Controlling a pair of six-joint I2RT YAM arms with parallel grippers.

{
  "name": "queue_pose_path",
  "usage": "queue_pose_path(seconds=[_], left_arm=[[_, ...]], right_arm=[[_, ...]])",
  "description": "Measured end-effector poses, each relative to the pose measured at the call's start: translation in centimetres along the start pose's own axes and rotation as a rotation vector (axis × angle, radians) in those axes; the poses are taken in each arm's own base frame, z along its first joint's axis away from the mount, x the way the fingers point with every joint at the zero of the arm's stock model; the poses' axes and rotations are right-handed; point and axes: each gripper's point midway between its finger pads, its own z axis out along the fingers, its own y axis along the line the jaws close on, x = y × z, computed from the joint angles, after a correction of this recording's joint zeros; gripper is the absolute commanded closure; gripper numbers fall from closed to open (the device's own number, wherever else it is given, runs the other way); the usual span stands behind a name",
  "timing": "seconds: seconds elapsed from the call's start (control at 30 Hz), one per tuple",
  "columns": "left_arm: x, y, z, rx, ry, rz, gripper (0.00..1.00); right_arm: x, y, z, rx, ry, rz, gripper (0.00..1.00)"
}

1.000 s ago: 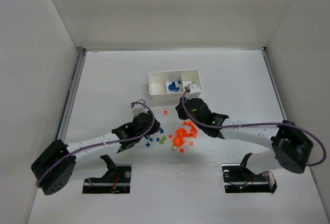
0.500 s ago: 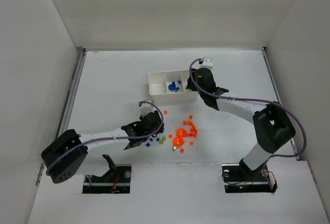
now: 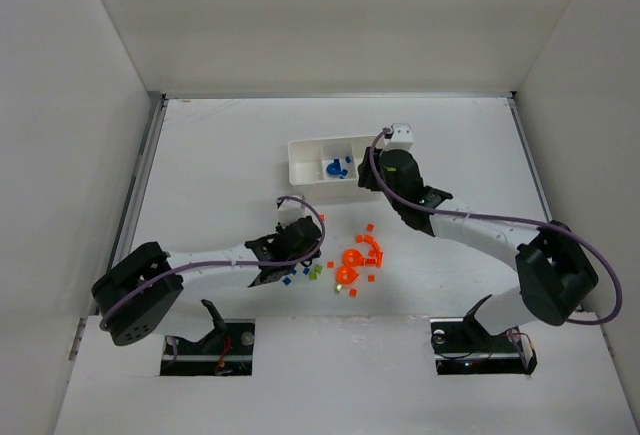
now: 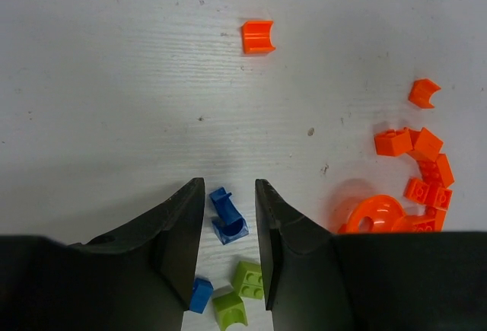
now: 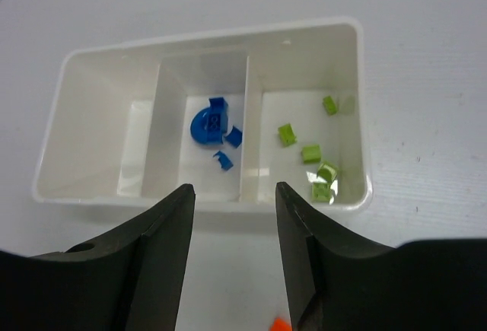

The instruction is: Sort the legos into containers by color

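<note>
Left end effector point(image 4: 228, 186), jaws narrowly apart, straddles a blue lego point(image 4: 228, 221) lying free on the table point(image 4: 114, 80), while the right end effector point(image 5: 233, 190), wide and empty, hovers with the tray point(image 5: 358, 103) just ahead, holding green legos point(image 5: 310, 152).

We see a white table point(image 3: 220, 155) with a white tray point(image 3: 312, 177) resting on it near the middle. At six o'clock from the tray lies a cluster of orange bricks point(image 3: 358, 255). A few blue and yellow-green bricks point(image 3: 300, 273) lie at the cluster's nine o'clock, and a single orange brick point(image 3: 321, 218) sits apart at eleven o'clock.
</note>
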Motion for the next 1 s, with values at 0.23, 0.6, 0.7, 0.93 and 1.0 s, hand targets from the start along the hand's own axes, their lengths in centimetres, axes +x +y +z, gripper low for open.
queue_pose_path(seconds=[0.23,0.6,0.7,0.93,1.0], left_arm=[[0.9,-0.5,0.4,-0.007,0.021,0.029,0.74],[1.3,0.0,1.0,-0.074,0.011,0.077,0.89],[0.9,-0.3,0.9,-0.078,-0.002,0.085,0.91],[-3.6,-2.8,-0.1,-0.027,-0.087,0.039,0.91],[-5.8,-3.6,-0.1,-0.012,-0.122,0.007,0.91]], right_arm=[[4.9,-0.7,-2.4,-0.015,0.071,-0.017,0.48],[8.8,-2.5,-5.7,-0.022,0.118,0.019,0.48],[9.2,-2.2,-6.5,-0.04,0.118,0.03,0.48],[10.6,-2.5,-7.4,-0.052,0.132,0.054,0.48],[10.9,-2.2,-7.6,-0.061,0.135,0.054,0.49]])
